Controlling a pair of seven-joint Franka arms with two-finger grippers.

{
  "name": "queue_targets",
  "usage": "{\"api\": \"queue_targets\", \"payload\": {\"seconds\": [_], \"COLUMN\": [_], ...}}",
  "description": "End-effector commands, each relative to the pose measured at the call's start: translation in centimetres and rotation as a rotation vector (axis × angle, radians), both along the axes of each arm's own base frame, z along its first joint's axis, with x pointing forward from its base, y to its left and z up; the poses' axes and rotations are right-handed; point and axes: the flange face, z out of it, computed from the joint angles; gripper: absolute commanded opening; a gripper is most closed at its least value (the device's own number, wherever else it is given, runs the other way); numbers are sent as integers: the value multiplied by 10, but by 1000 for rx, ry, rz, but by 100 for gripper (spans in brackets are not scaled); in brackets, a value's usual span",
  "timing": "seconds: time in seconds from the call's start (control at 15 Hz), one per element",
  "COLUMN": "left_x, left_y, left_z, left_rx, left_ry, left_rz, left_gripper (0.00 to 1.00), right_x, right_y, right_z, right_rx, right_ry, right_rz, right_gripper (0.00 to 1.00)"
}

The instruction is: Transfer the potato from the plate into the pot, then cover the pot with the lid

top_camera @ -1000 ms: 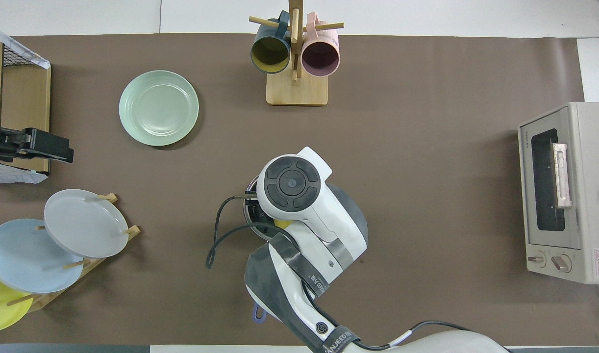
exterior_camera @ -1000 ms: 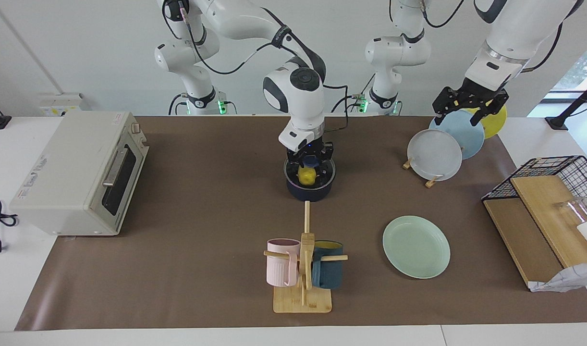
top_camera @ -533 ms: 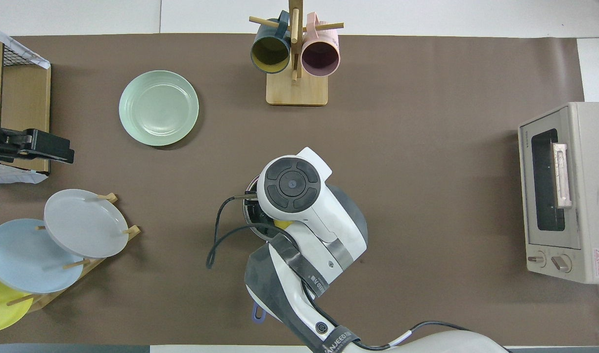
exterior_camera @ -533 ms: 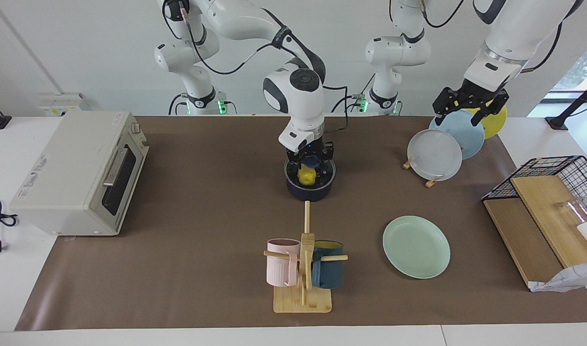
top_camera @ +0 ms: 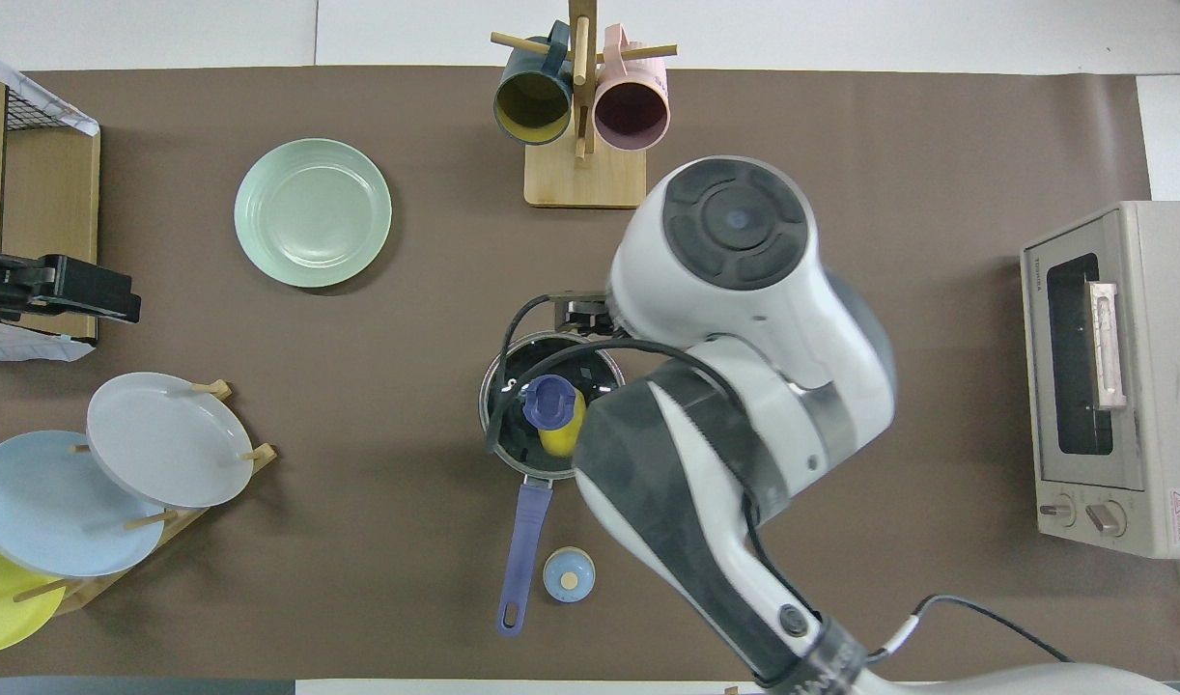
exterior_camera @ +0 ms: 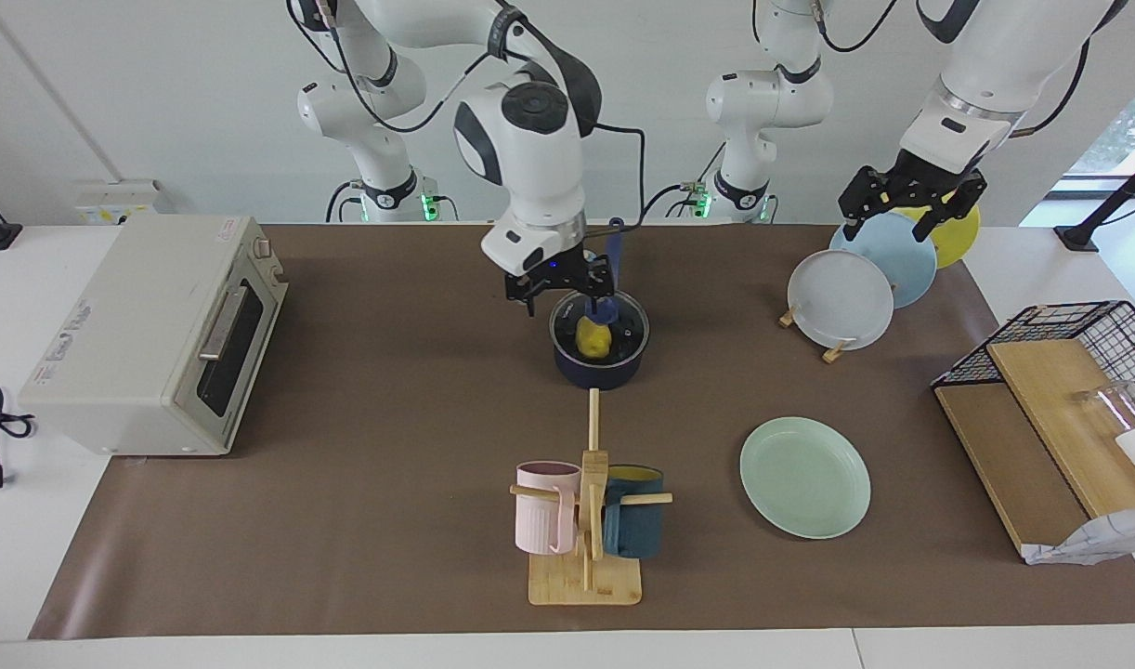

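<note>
The navy pot (exterior_camera: 598,370) stands mid-table with its long handle (top_camera: 520,550) pointing toward the robots. The glass lid (top_camera: 513,367) lies on the pot, with its blue knob (exterior_camera: 603,311) at the centre. The yellow potato (exterior_camera: 593,340) shows through the glass inside the pot, and also in the overhead view (top_camera: 563,436). My right gripper (exterior_camera: 560,293) is open and empty, raised beside the pot toward the right arm's end. The mint-green plate (exterior_camera: 804,476) is empty. My left gripper (exterior_camera: 905,212) waits, open, near the plate rack.
A small blue-topped bell (top_camera: 569,574) sits beside the pot handle. A mug tree (exterior_camera: 586,520) stands farther from the robots than the pot. There is a toaster oven (exterior_camera: 150,334) at the right arm's end and a plate rack (exterior_camera: 841,297) and wire basket (exterior_camera: 1069,344) at the left arm's end.
My right gripper has let go of the lid knob, risen and moved toward the toaster oven. The lid stays on the pot. The left arm has not moved.
</note>
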Motion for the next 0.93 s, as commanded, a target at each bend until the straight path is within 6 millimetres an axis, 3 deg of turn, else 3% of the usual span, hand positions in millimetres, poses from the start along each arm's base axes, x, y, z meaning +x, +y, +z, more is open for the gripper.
{"api": "queue_targets", "payload": {"seconds": [0.0,0.13,0.27,0.47,0.6,0.87], "left_x": [-11,-14,-16,-20,-20,-19], "left_y": [5,7,7,7,8,8], "left_z": [5,10,15,13,10,-1], "left_rx": [19,19,18,18,17,21], "left_ry": [4,-4,-14,-12,-8,25], "left_rz": [-2,0,1,0,0,-2], "left_gripper": [100,100,100,100,100,100], "right_x": [6,5,2,1,-5,-15], "right_y": [-74,-126,-165,-201,-216,-240], "right_z": [38,56,68,83,93,96], "right_rx": [-13,-29,-42,-92,-117,-126], "right_ry": [17,53,87,149,128,123], "right_rz": [28,27,42,23,100,59], "right_gripper": [100,100,100,100,100,100]}}
